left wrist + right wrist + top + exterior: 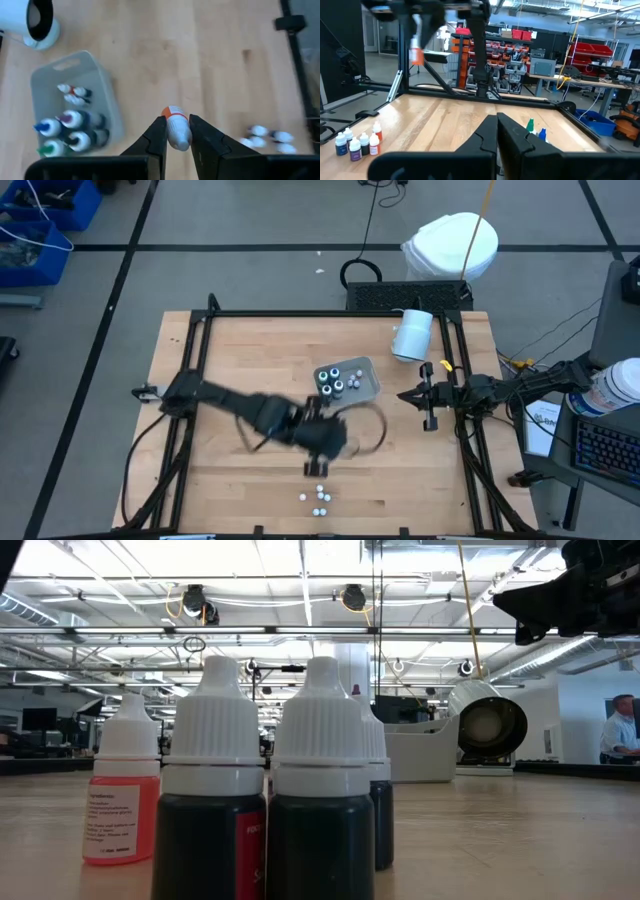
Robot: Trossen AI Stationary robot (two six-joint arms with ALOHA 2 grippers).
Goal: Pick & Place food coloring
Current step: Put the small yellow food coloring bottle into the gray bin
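Left wrist view: the left gripper (176, 131) is closed narrowly on a small white-capped food colouring bottle with an orange-red band (176, 127), held clear above the light wooden table (210, 55). The grey rectangular plastic tray (102, 85) lies off to one side of this gripper and somewhat ahead; it holds several bottles with blue, green and white tops (70, 131). A few remaining white-capped bottles (270, 139) stand on the table on the gripper's opposite side. A large white cylinder (35, 22) lies beyond the tray.

Judgement: carry phase. To do it well, keep the bottle high enough to clear the tray wall, centre over an unoccupied part of the tray, lower before releasing, and avoid knocking the bottles already inside.

The right gripper (428, 396) waits fully closed and empty near the table's right edge.
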